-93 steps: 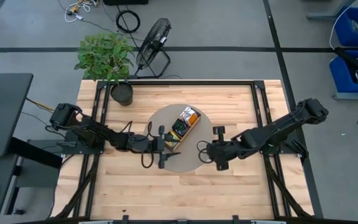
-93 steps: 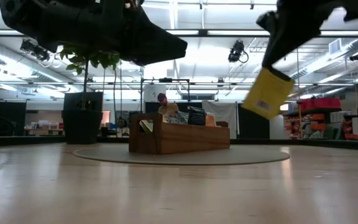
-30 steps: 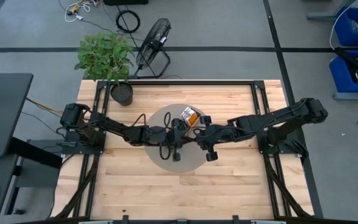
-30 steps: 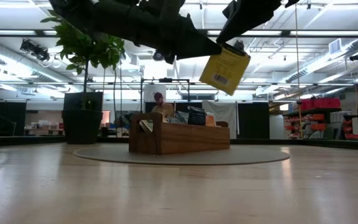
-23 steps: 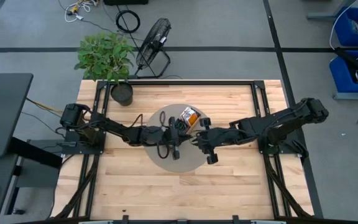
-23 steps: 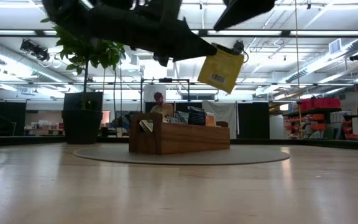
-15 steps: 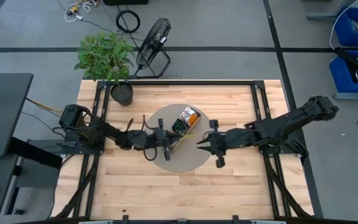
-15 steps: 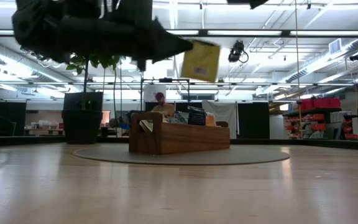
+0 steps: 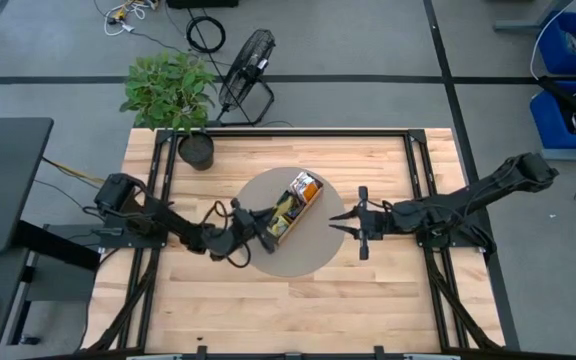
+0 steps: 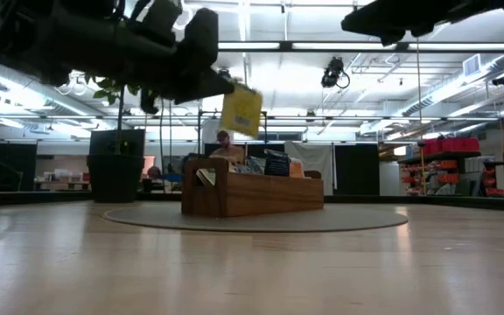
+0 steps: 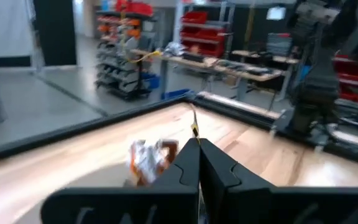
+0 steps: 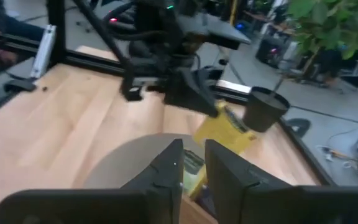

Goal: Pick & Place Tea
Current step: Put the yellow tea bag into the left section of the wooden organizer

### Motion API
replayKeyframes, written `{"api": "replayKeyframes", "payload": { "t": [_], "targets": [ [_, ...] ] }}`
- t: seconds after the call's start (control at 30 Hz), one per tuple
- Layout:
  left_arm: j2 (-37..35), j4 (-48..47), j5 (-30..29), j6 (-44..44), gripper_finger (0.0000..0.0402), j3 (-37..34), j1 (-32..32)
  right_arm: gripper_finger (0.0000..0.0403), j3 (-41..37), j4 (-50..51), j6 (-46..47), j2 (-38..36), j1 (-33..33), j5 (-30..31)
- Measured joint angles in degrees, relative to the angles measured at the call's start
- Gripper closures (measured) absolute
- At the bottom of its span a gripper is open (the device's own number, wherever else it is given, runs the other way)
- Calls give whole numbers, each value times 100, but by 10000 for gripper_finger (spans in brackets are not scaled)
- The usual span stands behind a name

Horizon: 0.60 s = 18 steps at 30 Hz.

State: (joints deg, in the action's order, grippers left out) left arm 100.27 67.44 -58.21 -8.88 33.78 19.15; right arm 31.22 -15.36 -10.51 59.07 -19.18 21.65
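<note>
Premises: an industrial robotics lab or workshop. A wooden table (image 9: 368,290) in a black frame stands on a grey floor (image 9: 368,40) marked with dark lines. Blue bins (image 9: 573,110) beside it, a floor fan (image 9: 245,60), loose cables (image 9: 205,33). Beyond: red bins on shelving (image 11: 199,31), workbenches (image 11: 253,62), strip lights (image 10: 322,45) overhead.
</note>
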Motion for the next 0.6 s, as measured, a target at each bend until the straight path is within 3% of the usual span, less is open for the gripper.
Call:
{"api": "replayKeyframes", "payload": {
  "t": [0.2, 0.43, 0.6],
  "targets": [
    [688, 250, -470, -616, 401, -5, 180, 327, -332, -536, -77, -28, 2, 42],
    [1453, 1531, -1283, -399, 401, 0, 531, 327, -479, -581, -72, -28, 11, 92],
    [1533, 1498, -1641, -484, 401, 86, 730, 327, -479, -601, -178, -28, 39, 94]
  ]
}}
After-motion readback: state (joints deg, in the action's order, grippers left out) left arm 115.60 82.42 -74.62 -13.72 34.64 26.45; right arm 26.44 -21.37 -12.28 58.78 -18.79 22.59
